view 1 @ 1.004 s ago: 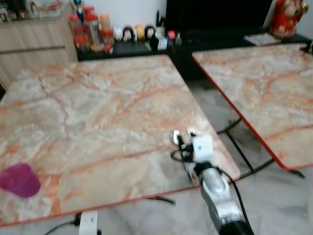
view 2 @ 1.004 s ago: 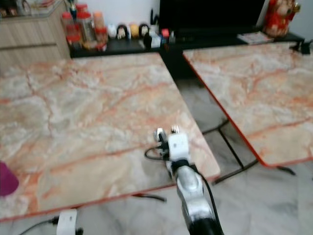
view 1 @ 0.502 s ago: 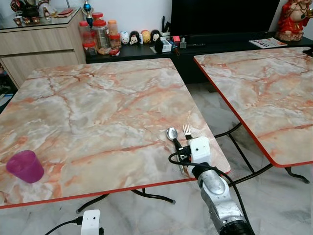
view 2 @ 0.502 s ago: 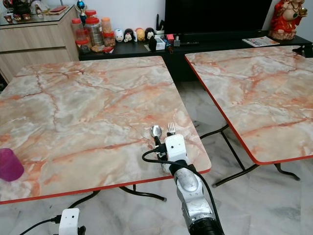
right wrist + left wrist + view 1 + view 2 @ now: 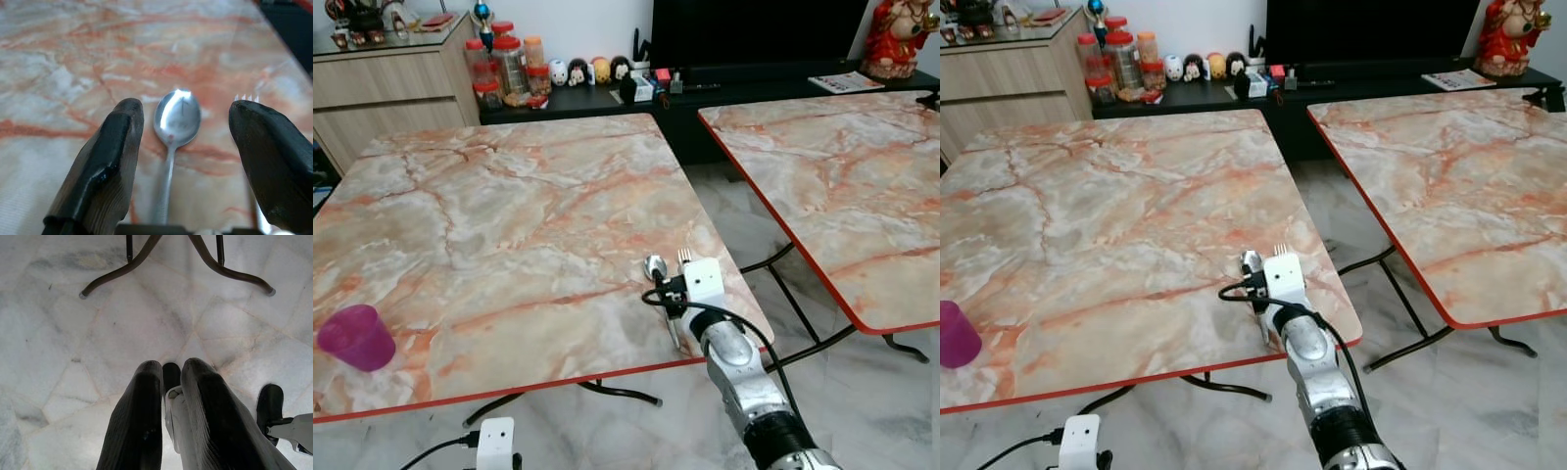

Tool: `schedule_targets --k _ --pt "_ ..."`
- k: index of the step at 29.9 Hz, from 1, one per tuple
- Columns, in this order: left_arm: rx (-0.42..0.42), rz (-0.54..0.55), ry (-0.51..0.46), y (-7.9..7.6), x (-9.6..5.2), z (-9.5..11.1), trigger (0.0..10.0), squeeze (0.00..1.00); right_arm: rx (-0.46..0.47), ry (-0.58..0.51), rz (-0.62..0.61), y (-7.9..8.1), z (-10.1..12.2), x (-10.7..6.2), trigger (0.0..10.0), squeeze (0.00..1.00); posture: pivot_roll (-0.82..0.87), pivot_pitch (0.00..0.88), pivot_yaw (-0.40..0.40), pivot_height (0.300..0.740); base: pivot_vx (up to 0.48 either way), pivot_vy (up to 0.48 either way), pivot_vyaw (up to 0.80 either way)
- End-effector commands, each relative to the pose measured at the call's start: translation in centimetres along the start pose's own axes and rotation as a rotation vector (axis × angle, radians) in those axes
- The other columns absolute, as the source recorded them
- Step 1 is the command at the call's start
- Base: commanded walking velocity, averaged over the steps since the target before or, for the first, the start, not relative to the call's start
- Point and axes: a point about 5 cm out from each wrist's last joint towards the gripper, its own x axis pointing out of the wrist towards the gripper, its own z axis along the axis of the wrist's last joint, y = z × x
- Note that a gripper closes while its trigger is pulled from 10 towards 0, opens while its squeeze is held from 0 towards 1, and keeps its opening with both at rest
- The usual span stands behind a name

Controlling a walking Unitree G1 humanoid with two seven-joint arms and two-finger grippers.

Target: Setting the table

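A metal spoon (image 5: 177, 117) and a fork (image 5: 684, 257) lie side by side near the front right corner of the marble table (image 5: 509, 215). My right gripper (image 5: 188, 107) hovers low over them, open, with the spoon's bowl between its fingers and the fork tines (image 5: 246, 97) peeking past one finger. In the eye views its white wrist housing (image 5: 702, 282) covers the handles. A purple cup (image 5: 355, 338) stands upright at the table's front left. My left gripper (image 5: 170, 377) hangs idle over the floor, shut.
A second marble table (image 5: 842, 186) stands to the right, with a floor gap between the two. A black console (image 5: 607, 93) with jars and figurines and a wooden cabinet (image 5: 382, 83) line the back wall. Curved table legs (image 5: 146, 254) and a white device (image 5: 494, 443) are below the front edge.
The blur of one second ago has cleared. My right gripper has crept forward along the spoon and fork, covering more of their handles. The cup has stayed put.
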Motion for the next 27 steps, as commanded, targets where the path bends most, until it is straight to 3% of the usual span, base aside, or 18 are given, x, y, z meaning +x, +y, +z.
schedule_targets --k 1,8,27 --pt "-0.002 0.008 0.009 0.2 0.1 0.1 10.0 0.0 0.025 0.021 -0.009 0.0 0.2 0.4 10.0 0.0 -0.02 0.0 0.01 0.74 0.0 0.0 0.0" --pt "-0.004 0.013 0.012 0.4 0.0 0.0 10.0 0.0 0.031 0.089 -0.009 0.6 0.0 1.2 10.0 0.0 -0.01 0.0 0.005 0.74 0.0 0.0 0.0" --pt "0.004 -0.001 0.038 0.3 0.0 -0.4 10.0 0.0 0.073 0.243 -0.067 0.0 -2.5 0.7 10.0 0.0 -0.01 0.0 0.006 0.74 0.0 0.0 0.0"
